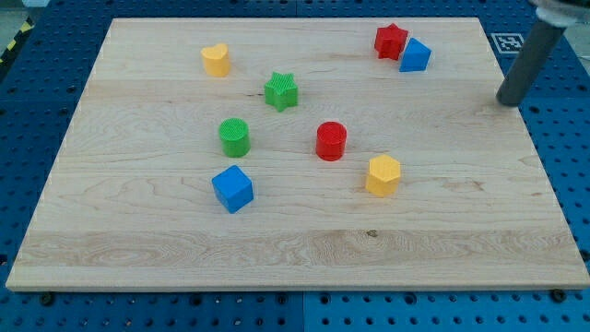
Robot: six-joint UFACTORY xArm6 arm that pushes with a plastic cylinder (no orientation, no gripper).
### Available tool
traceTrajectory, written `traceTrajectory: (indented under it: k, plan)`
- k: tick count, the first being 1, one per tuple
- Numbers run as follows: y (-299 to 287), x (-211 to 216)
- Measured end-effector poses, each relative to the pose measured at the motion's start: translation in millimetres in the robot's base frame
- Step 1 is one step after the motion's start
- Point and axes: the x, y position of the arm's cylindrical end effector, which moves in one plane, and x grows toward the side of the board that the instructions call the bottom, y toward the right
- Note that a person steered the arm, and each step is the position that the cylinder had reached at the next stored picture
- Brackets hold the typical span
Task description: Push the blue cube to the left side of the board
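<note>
The blue cube lies on the wooden board, left of centre and towards the view's bottom. My tip is at the board's right edge, far to the right of and above the blue cube. Nothing touches the tip. A green cylinder stands just above the blue cube.
A red cylinder and a yellow hexagonal block sit near the centre. A green star and a yellow heart-shaped block are at the upper left. A red star touches a blue triangular block at the upper right.
</note>
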Motion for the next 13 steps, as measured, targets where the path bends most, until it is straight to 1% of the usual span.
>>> traceTrajectory:
  k: [1, 2, 3, 4, 5, 6, 7, 8, 9, 10, 11, 12, 13]
  plan:
    - [-37, 55]
    - [-69, 123]
    - [-100, 175]
    - [-202, 172]
    - [-275, 126]
    - [-287, 107]
    - [-307, 126]
    - [-349, 145]
    - [-360, 146]
    - [-360, 123]
    - [-361, 109]
    - [-376, 122]
    - [-406, 133]
